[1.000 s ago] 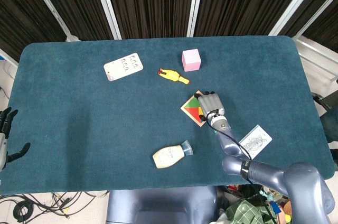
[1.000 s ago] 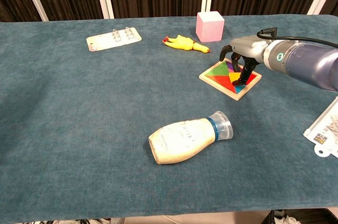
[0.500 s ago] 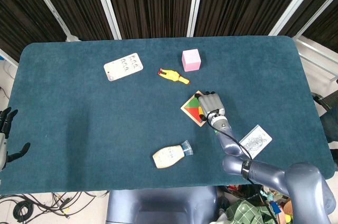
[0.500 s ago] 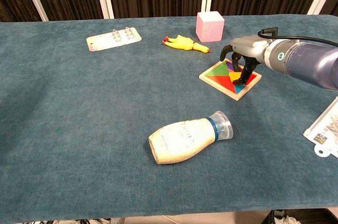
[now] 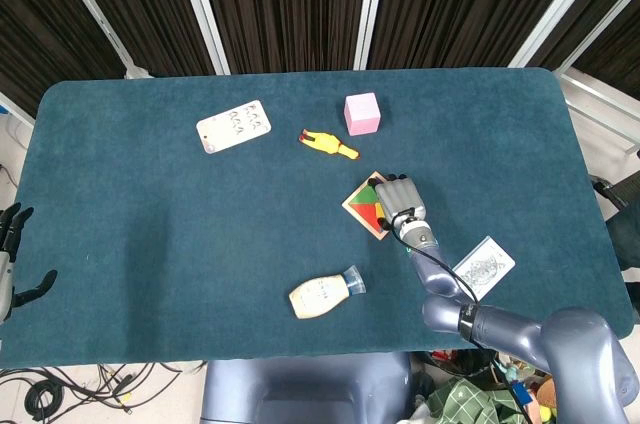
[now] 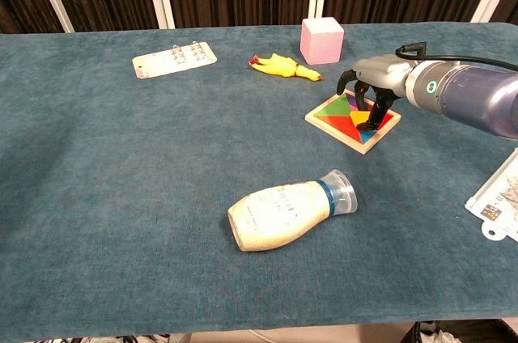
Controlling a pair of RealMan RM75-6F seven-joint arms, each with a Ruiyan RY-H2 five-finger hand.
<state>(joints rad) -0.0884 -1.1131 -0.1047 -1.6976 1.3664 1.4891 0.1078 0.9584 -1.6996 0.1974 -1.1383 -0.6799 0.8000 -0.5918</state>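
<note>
The tangram puzzle (image 6: 353,121) is lying flat on the blue table (image 6: 121,197), right of centre. The right hand (image 6: 368,92) is arching over it, fingers curled downward with one fingertip touching the coloured tiles, gripping nothing. A yellow rubber chicken (image 6: 283,65) and pink cube (image 6: 321,40) are sitting beyond; a bottle (image 6: 287,208) is lying nearer. The left hand (image 5: 12,254) is hanging open off the table's edge.

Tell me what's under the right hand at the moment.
The right hand arches over the square wooden tangram puzzle with coloured pieces, fingertips down on it. The head view hides the puzzle's right part; whether anything is pinched cannot be seen.
</note>
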